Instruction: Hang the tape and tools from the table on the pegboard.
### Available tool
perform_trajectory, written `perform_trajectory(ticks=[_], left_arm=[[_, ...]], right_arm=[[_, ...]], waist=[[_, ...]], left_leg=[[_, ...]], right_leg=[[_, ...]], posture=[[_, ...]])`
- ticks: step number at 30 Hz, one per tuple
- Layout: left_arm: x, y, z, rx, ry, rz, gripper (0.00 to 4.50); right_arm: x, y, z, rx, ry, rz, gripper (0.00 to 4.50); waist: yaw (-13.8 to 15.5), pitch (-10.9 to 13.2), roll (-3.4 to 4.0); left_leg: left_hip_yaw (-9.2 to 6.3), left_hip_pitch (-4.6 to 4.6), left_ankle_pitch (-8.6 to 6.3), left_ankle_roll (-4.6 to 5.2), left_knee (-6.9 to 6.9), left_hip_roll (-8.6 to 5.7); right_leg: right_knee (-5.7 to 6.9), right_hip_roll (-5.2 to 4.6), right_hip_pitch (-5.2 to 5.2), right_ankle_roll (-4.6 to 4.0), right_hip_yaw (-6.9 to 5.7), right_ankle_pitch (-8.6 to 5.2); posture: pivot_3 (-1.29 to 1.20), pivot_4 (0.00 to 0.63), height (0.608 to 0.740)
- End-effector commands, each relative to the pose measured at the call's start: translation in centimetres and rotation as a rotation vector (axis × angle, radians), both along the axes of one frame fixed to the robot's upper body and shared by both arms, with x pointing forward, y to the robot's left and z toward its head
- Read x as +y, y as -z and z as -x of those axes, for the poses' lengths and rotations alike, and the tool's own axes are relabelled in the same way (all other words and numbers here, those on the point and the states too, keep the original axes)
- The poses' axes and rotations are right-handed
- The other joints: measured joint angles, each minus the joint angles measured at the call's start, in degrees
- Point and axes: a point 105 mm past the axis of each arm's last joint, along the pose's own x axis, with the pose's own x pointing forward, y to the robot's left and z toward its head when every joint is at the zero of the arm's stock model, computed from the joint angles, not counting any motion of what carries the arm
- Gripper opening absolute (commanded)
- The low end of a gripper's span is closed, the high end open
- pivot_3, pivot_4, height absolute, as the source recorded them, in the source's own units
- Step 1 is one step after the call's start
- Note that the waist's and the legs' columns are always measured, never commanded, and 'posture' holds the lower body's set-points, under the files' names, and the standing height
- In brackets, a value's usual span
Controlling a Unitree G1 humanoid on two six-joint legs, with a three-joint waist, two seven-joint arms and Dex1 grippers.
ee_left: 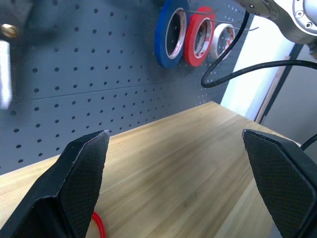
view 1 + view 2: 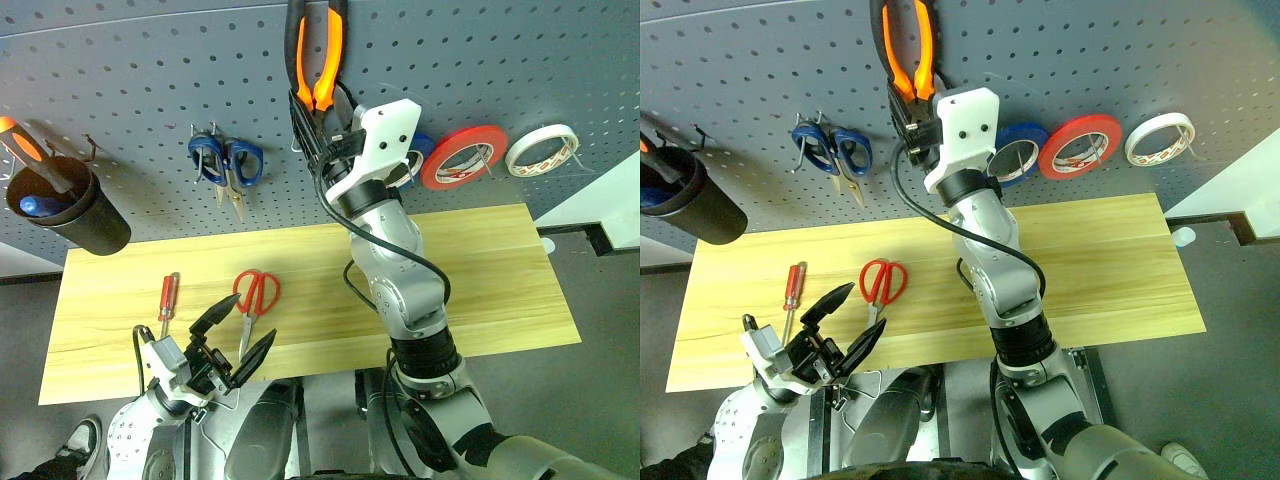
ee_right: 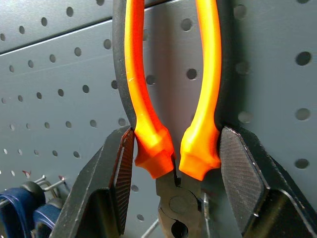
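The right gripper [image 3: 173, 173] is raised against the pegboard [image 2: 130, 90], its two black fingers [image 3: 109, 183] pressed on the lower ends of the orange-and-black handles of the pliers [image 2: 318, 60], which it holds upright, handles upward and steel head between the fingers, close to or against the perforated panel; whether the pliers rest on a hook cannot be told. The left gripper [image 2: 238, 342] hovers low over the near edge of the table [image 2: 480, 260], its fingers [image 1: 81, 173] spread wide and holding nothing. On the light wooden top lie the scissors with red handles [image 2: 254, 298], blades pointing toward the near edge and just beyond the left gripper, and, beside them on the robot's left, the small screwdriver with a red handle [image 2: 168, 300], lying apart from the scissors. On the pegboard to the right of the raised arm, three rolls hang in a row on thin hooks: a blue roll [image 2: 1015, 155], partly behind the right wrist, a red roll [image 2: 462, 157], and outermost the tape [image 2: 541, 149], a whitish ring. To the left of the pliers hang the scissors with blue handles [image 2: 226, 165], and farther left a black cup [image 2: 70, 205] holds a bigger screwdriver with an orange-and-black handle [image 2: 35, 152]
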Motion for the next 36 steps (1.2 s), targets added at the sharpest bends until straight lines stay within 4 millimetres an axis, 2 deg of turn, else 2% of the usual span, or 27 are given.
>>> perform_trajectory(ticks=[1, 18, 31, 36], left_arm=[[0.6, 0.0, 0.6, -0.013, -0.025, 0.007, 4.5], [1.5, -0.5, 0.8, -0.123, -0.109, 0.052, 4.5], [2.1, -4.7, 1.1, -0.181, -0.12, 0.073, 4.5], [1.9, -4.9, 1.1, -0.177, -0.128, 0.076, 4.5]], right_arm=[[0.5, -0.7, 0.4, -0.018, -0.012, -0.028, 2.19], [0.8, 0.5, 0.2, 0.016, -0.022, 0.001, 2.19], [0.7, 1.5, 0.0, 0.039, -0.02, 0.024, 2.19], [0.8, 1.7, 0.0, 0.044, -0.022, 0.027, 2.19]], waist=[[0.0, 0.0, 0.0], [0.0, 0.0, 0.0], [0.0, 0.0, 0.0], [0.1, 0.0, 0.0]], left_leg=[[0.0, 0.0, 0.01, -0.01, 0.0, 0.02], [0.05, 0.01, 0.09, -0.16, 0.0, 0.21], [0.07, 0.0, 0.09, -0.15, -0.02, 0.22], [0.07, 0.0, 0.09, -0.16, -0.04, 0.22]], right_leg=[[0.0, 0.04, 0.0, -0.02, 0.01, 0.02], [-0.02, 0.2, -0.05, -0.16, 0.03, 0.19], [-0.05, 0.21, -0.06, -0.17, 0.06, 0.19], [-0.05, 0.22, -0.06, -0.17, 0.05, 0.19]], posture=[[0.06, 0.338, 0.727], [0.06, 0.338, 0.727], [0.08, 0.336, 0.727], [0.08, 0.337, 0.727]])
